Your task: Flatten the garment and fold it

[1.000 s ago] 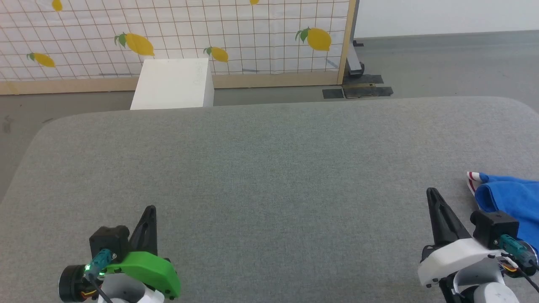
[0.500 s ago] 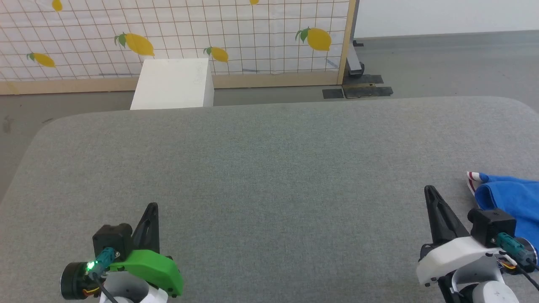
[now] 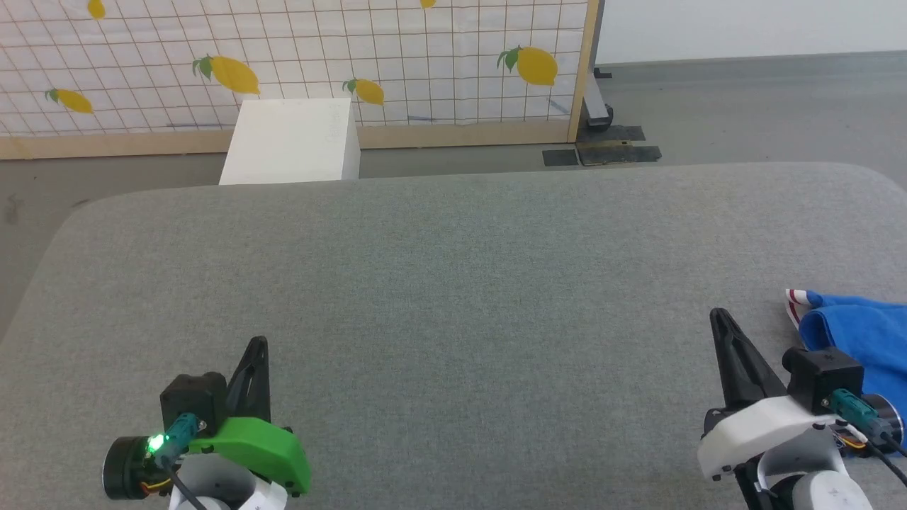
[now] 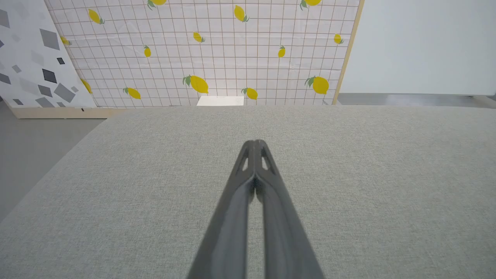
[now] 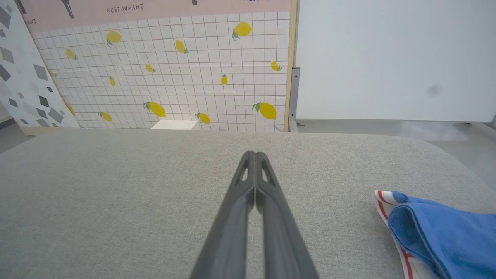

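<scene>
Over the last second both arms have crept a little while the cloth has stayed put. The left gripper (image 3: 258, 343), at the lower left of the head view, has edged slightly up and to the right. The right gripper (image 3: 715, 313), at the lower right, has eased slightly up and to the left. Both are clenched on nothing: in each wrist view the jaws stand pressed together tip to tip above bare grey fabric. The garment (image 3: 863, 334) lies where it lay before, bunched at the right edge of the table (image 3: 453, 269). It is just to the right of the right gripper and apart from its fingertips. It shows a rolled blue fold, with the red-and-white trim (image 3: 794, 298) at the end nearest the middle of the table. How far the garment runs past the picture's edge cannot be told. Beyond the far edge of the table a white box (image 3: 290, 142) stands on the floor against a gridded screen (image 3: 397, 49) printed with lemons. Whether the box is open or what it holds cannot be told.
</scene>
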Tool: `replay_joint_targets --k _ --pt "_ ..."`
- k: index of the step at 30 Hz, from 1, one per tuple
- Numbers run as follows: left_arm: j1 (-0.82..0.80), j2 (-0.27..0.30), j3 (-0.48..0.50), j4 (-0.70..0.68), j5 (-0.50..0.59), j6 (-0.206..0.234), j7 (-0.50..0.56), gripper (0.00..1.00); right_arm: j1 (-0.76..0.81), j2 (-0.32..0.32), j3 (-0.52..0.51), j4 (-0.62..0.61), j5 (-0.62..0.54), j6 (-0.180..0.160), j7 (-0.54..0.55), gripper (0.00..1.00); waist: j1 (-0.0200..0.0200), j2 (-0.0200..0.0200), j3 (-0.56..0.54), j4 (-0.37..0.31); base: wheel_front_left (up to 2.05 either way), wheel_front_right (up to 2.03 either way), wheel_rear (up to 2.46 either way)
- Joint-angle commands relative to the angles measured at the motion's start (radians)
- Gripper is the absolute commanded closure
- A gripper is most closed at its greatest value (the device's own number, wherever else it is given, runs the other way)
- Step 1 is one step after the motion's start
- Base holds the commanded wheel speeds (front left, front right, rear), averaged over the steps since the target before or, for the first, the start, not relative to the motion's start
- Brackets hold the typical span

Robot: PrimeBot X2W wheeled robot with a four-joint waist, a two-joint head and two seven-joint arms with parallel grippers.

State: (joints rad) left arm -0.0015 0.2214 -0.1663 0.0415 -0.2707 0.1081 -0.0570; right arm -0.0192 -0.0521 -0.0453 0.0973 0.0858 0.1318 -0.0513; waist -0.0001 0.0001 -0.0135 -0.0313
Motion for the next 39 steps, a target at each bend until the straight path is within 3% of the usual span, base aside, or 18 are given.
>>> replay_joint_targets --k 1,39 --pt "0.001 -0.01 0.011 -0.005 0.02 -0.008 0.003 1.0 0.009 0.001 0.003 -0.009 -0.011 0.0 0.005 1.0 0.0001 -0.0001 0.006 0.014 0.0 0.0 0.0" --pt "0.001 -0.11 0.107 -0.028 0.176 -0.07 0.036 1.0 0.016 0.001 0.029 -0.064 -0.057 -0.001 0.034 1.0 0.0001 -0.0001 0.011 0.025 0.0 0.0 0.0"
